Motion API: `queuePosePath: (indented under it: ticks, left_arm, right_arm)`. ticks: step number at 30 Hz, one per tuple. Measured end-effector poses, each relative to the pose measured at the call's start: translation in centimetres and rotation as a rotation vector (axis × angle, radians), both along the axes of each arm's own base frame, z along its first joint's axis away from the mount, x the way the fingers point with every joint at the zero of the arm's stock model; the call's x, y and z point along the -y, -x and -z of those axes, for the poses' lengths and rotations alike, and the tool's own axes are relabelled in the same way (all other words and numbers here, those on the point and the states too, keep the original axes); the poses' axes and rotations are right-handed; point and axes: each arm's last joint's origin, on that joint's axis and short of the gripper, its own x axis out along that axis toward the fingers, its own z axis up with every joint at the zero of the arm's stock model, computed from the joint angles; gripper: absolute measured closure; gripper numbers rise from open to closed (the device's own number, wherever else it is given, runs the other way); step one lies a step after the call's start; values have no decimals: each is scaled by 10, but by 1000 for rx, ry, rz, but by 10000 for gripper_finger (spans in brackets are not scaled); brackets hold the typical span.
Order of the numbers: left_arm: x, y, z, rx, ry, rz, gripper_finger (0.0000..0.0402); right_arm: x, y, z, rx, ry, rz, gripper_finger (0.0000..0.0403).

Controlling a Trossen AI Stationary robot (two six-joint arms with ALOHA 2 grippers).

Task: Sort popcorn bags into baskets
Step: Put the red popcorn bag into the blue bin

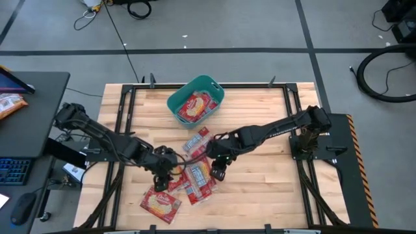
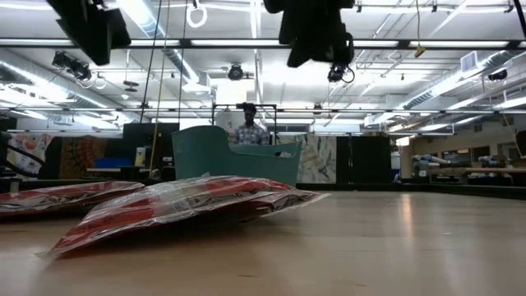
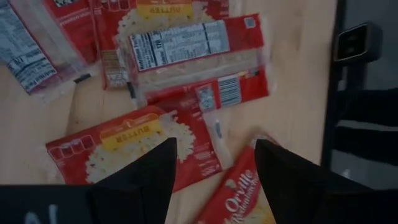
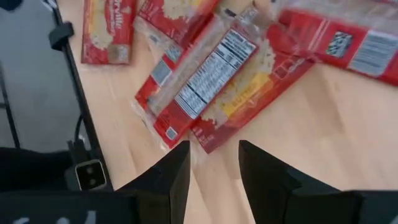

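Both end effectors, left [image 1: 162, 174] and right [image 1: 218, 170], hover open and empty over overlapping popcorn bags [image 1: 195, 177] on the worktop; the basket [image 1: 195, 99] sits well apart. Slick overlapping packets risk a double pick

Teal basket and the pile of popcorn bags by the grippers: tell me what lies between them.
In the high view, one popcorn bag lies on bare wood between the teal basket and the pile.
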Motion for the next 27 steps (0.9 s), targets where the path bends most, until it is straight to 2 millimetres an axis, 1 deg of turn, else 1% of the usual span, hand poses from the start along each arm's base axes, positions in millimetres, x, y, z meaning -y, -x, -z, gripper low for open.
queuePosePath:
  ticks: [2,6,9,11,16,18,20,23,27]
  left_arm:
    - [3,-3,5,-13,-20,5,182]
    - [9,-5,13,-7,-57,40,182]
    - [10,2,28,-6,-84,51,185]
    - [10,10,38,2,-54,22,190]
    - [11,25,61,48,51,-33,203]
    - [13,26,66,70,72,-47,207]
    - [14,26,73,83,62,-74,210]
    - [13,25,88,97,49,-132,212]
    - [14,20,103,112,70,-175,212]
  right_arm:
    - [-2,-1,10,17,-25,26,260]
    - [-1,1,37,10,-71,70,260]
    - [2,3,57,20,-116,99,260]
    - [2,5,68,17,-144,120,260]
    - [1,7,83,75,-176,140,260]
    - [1,7,88,111,-177,143,259]
    - [2,10,95,112,-168,150,253]
    - [6,15,105,107,-163,184,234]
    - [14,17,113,135,-161,222,198]
